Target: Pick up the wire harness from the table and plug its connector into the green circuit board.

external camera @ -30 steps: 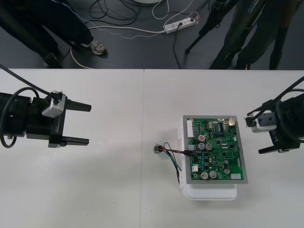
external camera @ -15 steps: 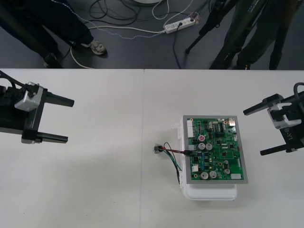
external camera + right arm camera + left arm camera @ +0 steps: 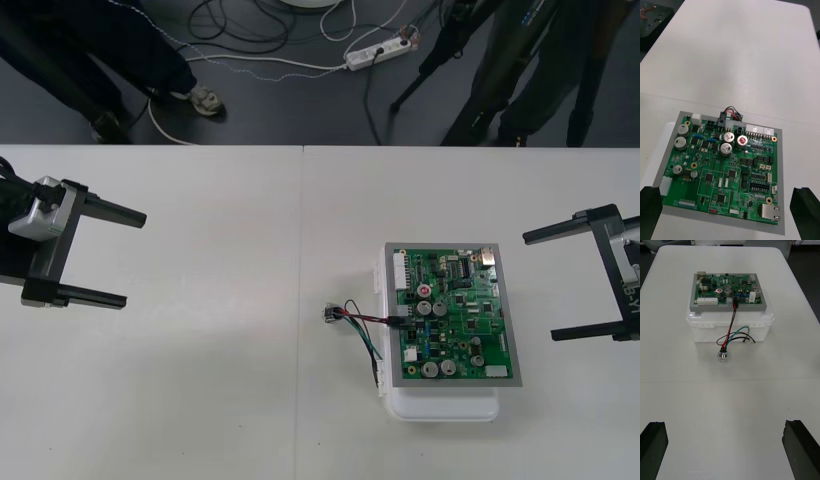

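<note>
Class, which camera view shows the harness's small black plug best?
The right wrist view: the small black plug sits close up, seated in the green circuit board's edge. The left wrist view shows it farther off; the front view, small from above.

plain light table (image 3: 180, 400), dark floor (image 3: 290, 110) beyond it strewn with cables (image 3: 300, 65) and a power strip (image 3: 378, 53)

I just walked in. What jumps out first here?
The green circuit board on its white base stands on the table, right of middle. The wire harness has its black plug in the board's left edge, its wires and round socket lying on the table beside it. The left gripper and right gripper hang open at their sides.
</note>
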Available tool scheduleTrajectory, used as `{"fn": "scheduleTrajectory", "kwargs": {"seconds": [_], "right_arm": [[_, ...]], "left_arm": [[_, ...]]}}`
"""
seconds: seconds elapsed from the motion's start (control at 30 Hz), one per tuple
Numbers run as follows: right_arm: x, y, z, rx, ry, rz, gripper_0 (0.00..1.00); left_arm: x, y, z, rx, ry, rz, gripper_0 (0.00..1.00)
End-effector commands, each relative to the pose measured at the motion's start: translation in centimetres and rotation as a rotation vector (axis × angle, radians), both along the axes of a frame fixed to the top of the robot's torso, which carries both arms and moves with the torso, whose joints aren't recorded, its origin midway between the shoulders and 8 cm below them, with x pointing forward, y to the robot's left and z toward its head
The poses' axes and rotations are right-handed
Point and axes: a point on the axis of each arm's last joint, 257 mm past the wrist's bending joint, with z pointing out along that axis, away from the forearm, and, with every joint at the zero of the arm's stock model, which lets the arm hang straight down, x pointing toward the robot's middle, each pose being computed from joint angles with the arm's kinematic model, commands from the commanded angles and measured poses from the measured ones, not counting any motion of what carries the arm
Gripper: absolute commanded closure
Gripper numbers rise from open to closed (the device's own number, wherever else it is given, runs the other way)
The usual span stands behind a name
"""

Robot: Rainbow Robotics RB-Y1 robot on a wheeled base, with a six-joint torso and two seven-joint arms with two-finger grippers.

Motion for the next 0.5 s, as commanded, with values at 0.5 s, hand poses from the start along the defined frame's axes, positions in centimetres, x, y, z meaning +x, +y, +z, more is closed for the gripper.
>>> {"fn": "scheduleTrajectory", "kwargs": {"seconds": [0.5], "right_arm": [[-2.2, 0.8, -0.3, 0.063, 0.067, -0.015, 0.00]], "left_arm": [[-1.7, 1.8, -1.0, 0.061, 0.061, 0.017, 0.10]]}}
